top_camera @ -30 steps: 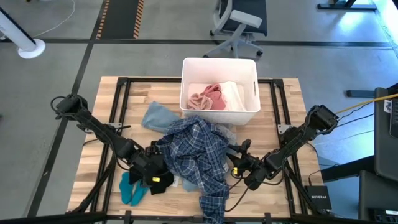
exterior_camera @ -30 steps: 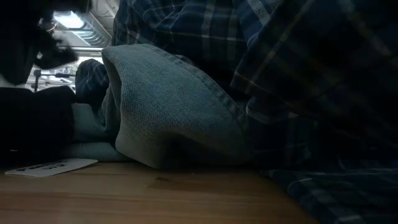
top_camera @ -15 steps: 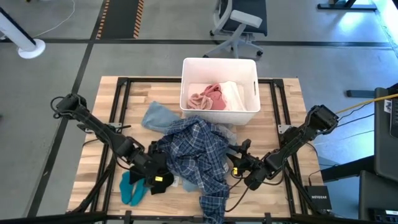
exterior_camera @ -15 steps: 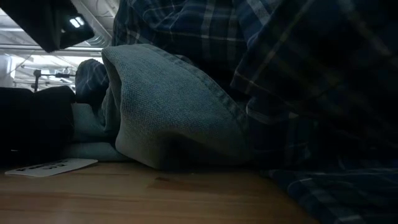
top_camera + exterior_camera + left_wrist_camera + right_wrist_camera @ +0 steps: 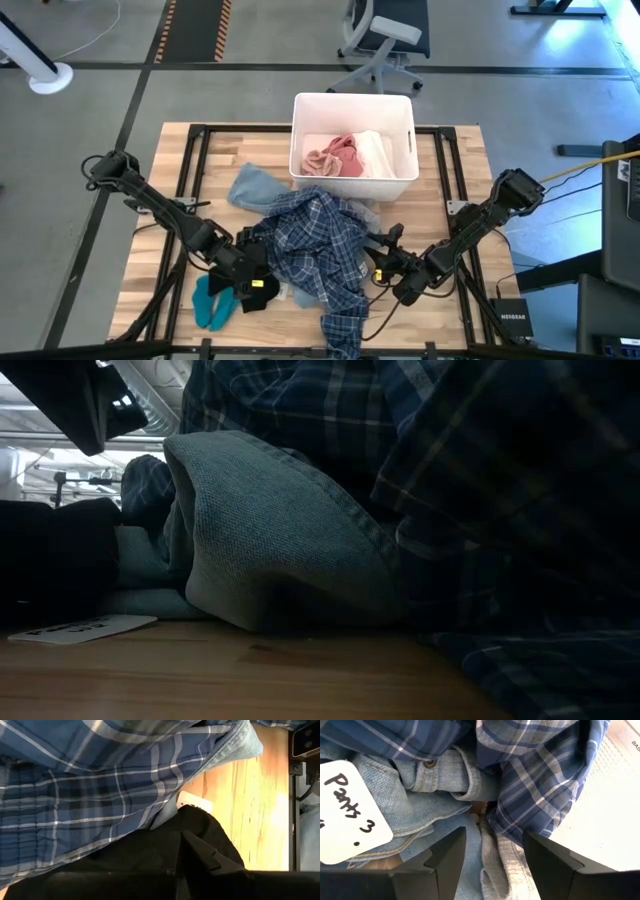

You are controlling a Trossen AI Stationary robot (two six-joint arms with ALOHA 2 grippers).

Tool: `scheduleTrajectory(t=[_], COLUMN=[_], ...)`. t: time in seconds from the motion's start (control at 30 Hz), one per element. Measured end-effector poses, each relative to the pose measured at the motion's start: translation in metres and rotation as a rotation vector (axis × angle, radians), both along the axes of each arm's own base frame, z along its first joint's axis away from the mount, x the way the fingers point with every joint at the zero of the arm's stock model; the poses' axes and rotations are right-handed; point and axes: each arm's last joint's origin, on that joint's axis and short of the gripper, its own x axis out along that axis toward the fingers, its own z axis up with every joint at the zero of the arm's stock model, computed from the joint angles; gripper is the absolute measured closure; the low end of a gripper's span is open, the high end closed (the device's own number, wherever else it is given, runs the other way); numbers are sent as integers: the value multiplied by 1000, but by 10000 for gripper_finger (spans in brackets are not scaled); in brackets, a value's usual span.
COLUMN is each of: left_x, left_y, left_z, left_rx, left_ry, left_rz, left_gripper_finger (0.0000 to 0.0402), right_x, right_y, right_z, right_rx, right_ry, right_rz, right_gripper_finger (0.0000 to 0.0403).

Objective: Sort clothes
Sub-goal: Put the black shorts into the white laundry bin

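Where overhead hides it | right pincer [image 5: 492, 855] released over plaid shirt [image 5: 540, 785]; left pincer [image 5: 250, 283] state unclear

A white tag [image 5: 347, 812] lying on the light blue denim pants [image 5: 415, 795], just ahead of the right end effector [image 5: 492, 852], reads "Pants 3" in black handwriting. At that view's far corner, printed letters "BAS" [image 5: 635, 742] show, cut off by the edge. A small black box [image 5: 513, 320] near the surface's corner reads "NETGEAR".

Plaid shirt [image 5: 312, 250] on table [image 5: 455, 165], before bin [image 5: 352, 108], between arms
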Motion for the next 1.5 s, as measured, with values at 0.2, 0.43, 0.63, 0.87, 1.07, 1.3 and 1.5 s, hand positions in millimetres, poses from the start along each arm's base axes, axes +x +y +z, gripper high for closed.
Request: scheduleTrajectory(t=[0.2, 0.43, 0.63, 0.87, 1.07, 1.3, 1.5], left_x=[1, -3, -11, -17, -10, -3, 4], left_y=[1, 2, -6, -16, -23, -32, -37], left_z=[-1, -4, -5, -8, -28, -59, -75], left_rx=[29, -22, -39, -17, 38, 75, 97], left_ry=[-14, 69, 92, 89, 150, 273, 286], left_rz=[25, 84, 76, 39, 37, -14, -44], left_gripper_finger=[319, 237, 223, 234, 239, 238, 238], right_x=[0, 0, 0, 0, 0, 0, 0], right_y=[0, 0, 0, 0, 0, 0, 0], right_z=[0, 0, 0, 0, 0, 0, 0], right_rx=[0, 1, 4, 12, 12, 12, 1], right_ry=[0, 0, 3, 11, 11, 11, 2], right_rz=[0, 0, 2, 8, 9, 9, 2], right_gripper_finger=[188, 188, 188, 188, 188, 188, 188])
